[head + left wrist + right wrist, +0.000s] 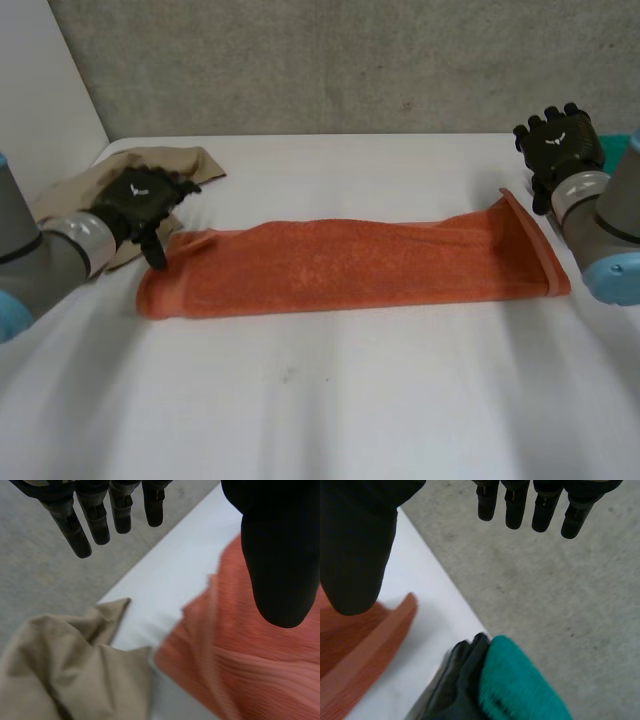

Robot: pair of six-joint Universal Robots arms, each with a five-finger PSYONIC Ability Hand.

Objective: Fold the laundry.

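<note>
A long orange terry towel (350, 265) lay folded lengthwise on the white table (350, 400). The left hand (140, 203) hung at its left end and the right hand (558, 145) beyond its right end, both with fingers spread and empty. The next fold would probably go best by pinching both layers at one end and matching the edges.

It looked like a robotics lab, not a home: a bare concrete wall (350, 60) behind a plain white table (330, 400), a grey robot arm (35, 255) at either side, an orange towel (350, 265) laid out.

no legible text, small white marks on left hand (141, 196), right hand (560, 142), unreadable
</note>
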